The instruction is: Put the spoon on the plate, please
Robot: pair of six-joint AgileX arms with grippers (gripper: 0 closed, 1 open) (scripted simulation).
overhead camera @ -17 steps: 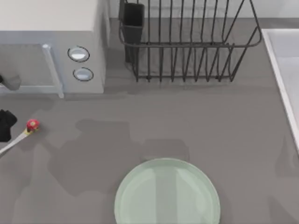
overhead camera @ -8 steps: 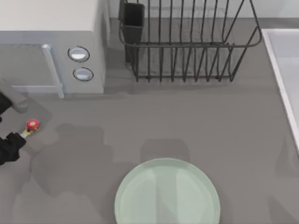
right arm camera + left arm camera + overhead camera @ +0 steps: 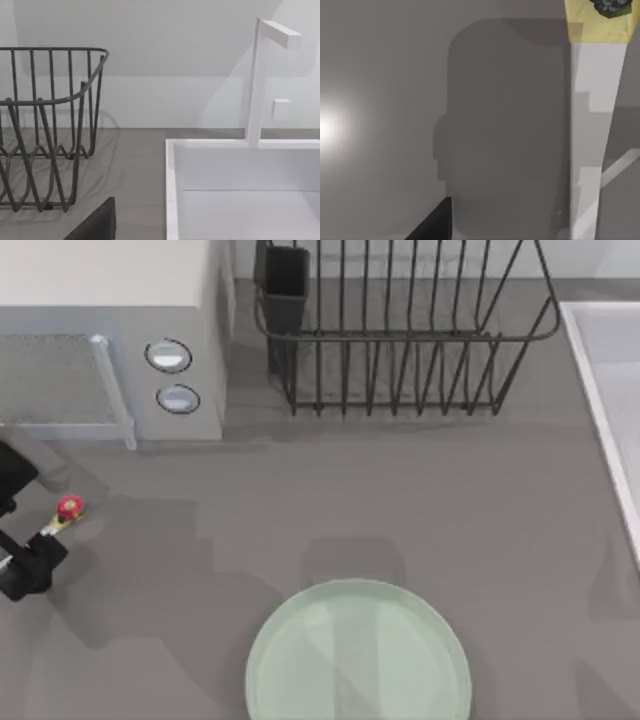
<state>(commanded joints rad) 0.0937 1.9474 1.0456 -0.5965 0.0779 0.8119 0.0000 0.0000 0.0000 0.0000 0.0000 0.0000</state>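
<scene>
From above, the grey table (image 3: 400, 510) carries a pale green plate (image 3: 358, 652) at its near edge, a little right of centre. A black wire dish rack (image 3: 400, 330) stands at the far side, with a dark cutlery holder (image 3: 285, 285) fixed to its left end. A grey microwave (image 3: 110, 340) with two round knobs sits at the far left, and the white rim of a sink (image 3: 605, 420) runs down the right edge.

At the far left edge, in front of the microwave, the left gripper (image 3: 25, 515) straddles the spoon (image 3: 62, 515). One dark finger sits on the far side of the handle and the other on the near side, with a clear gap between them, so the jaws stand apart and are not clamped on anything. The spoon lies flat on the table, its red-and-yellow knob pointing right; the handle runs under the gripper toward the left edge. It is well apart from the plate.

The left wrist view looks close down on the table. The white spoon handle (image 3: 592, 145) crosses it lengthwise, ending in a yellow collar below the knob. A dark fingertip (image 3: 432, 225) shows beside it, apart from the handle.

The right wrist view shows the dish rack (image 3: 45, 130), the white sink basin (image 3: 240, 190) and its angular faucet (image 3: 262, 75) against a pale wall. A dark finger (image 3: 97, 222) of the right gripper pokes in; how its jaws stand I cannot tell.
</scene>
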